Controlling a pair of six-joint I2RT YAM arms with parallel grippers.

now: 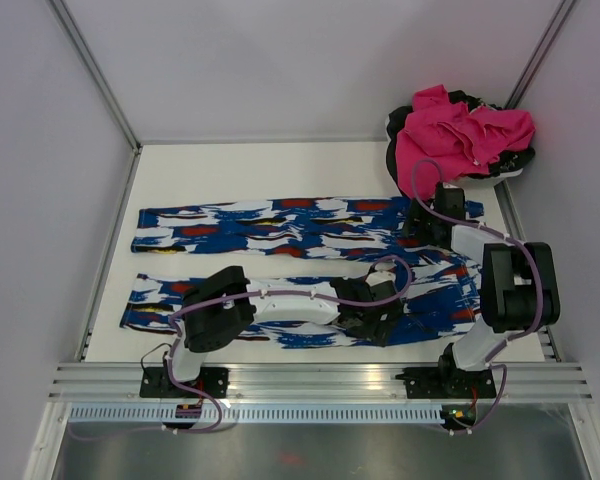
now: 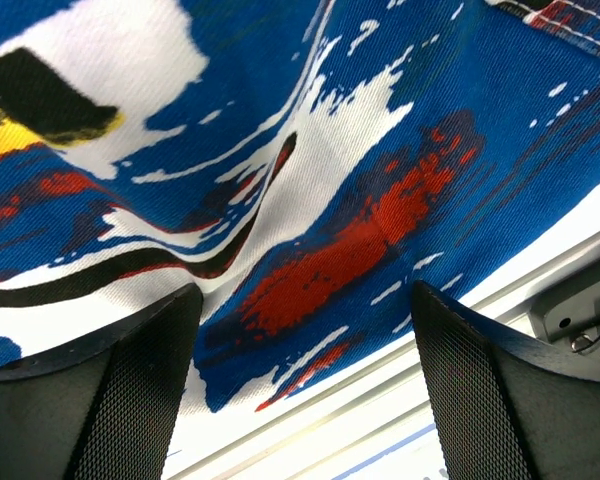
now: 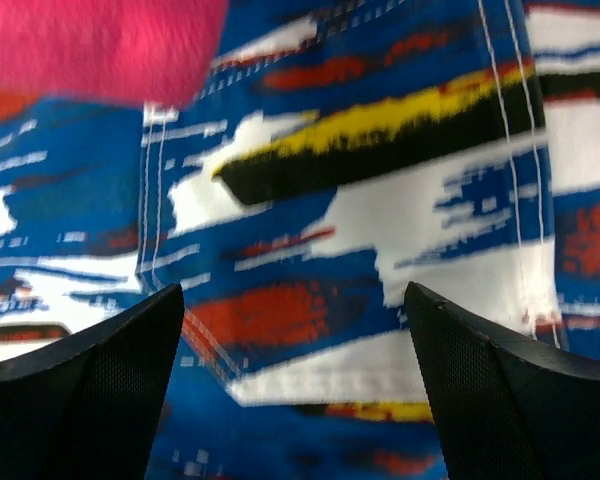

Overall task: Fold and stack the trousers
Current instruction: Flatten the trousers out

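white table point(image 1: 280, 165) between pale walls. the trousers point(image 1: 280, 228) lie flat under both claws, legs running left. left gripper point(image 1: 378, 318) and right gripper point(image 1: 427, 225) both have jaws apart, holding nothing. near edge rail point(image 1: 320, 378) sits just on the near side of the left claw, and pink clothing point(image 1: 462, 135) lies just beyond the right.

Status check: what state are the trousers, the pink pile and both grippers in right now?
trousers: unfolded, spread flat, both legs running left.
pink garment: crumpled heap at the far right corner, on dark clothing.
left gripper: open, empty, over the near leg.
right gripper: open, empty, over the waist end.
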